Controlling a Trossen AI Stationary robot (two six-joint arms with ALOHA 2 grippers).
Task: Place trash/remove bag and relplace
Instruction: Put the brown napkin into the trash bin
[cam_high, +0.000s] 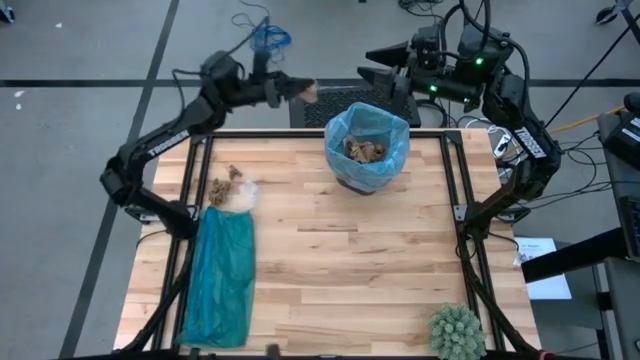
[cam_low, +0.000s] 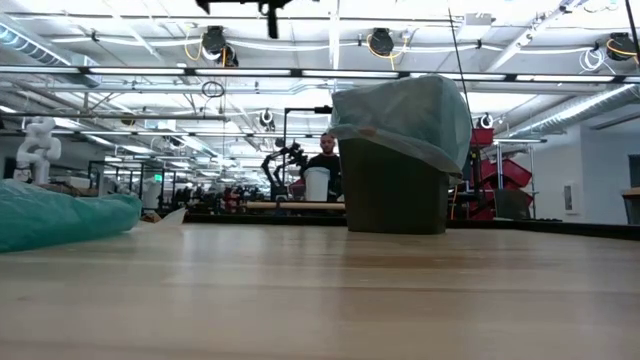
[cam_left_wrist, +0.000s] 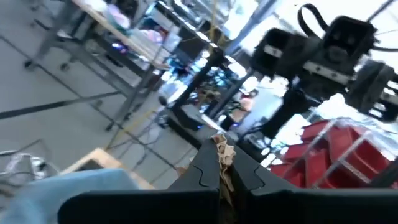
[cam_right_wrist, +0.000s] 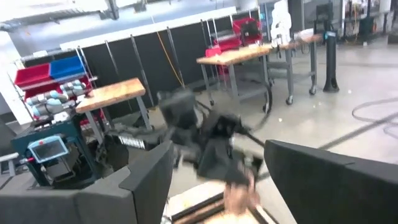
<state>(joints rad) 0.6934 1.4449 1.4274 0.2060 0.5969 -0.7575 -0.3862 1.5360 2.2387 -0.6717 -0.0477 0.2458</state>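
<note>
My left gripper (cam_high: 308, 92) pinches a crumpled brown paper scrap (cam_left_wrist: 224, 155), raised just left of the blue-lined bin (cam_high: 366, 147). My right gripper (cam_high: 372, 62) waits behind the bin, fingers spread.

Thin, translucent pale-blue plastic bag (cam_high: 367, 143) lining a small dark bin, rim folded outward, near the table's far edge. Crumpled brown paper scraps (cam_high: 364, 150) inside it. More brown scraps (cam_high: 224, 184) with a white paper wad (cam_high: 243, 196) at the table's left side. One brown scrap (cam_left_wrist: 224, 155) pinched aloft.
</note>
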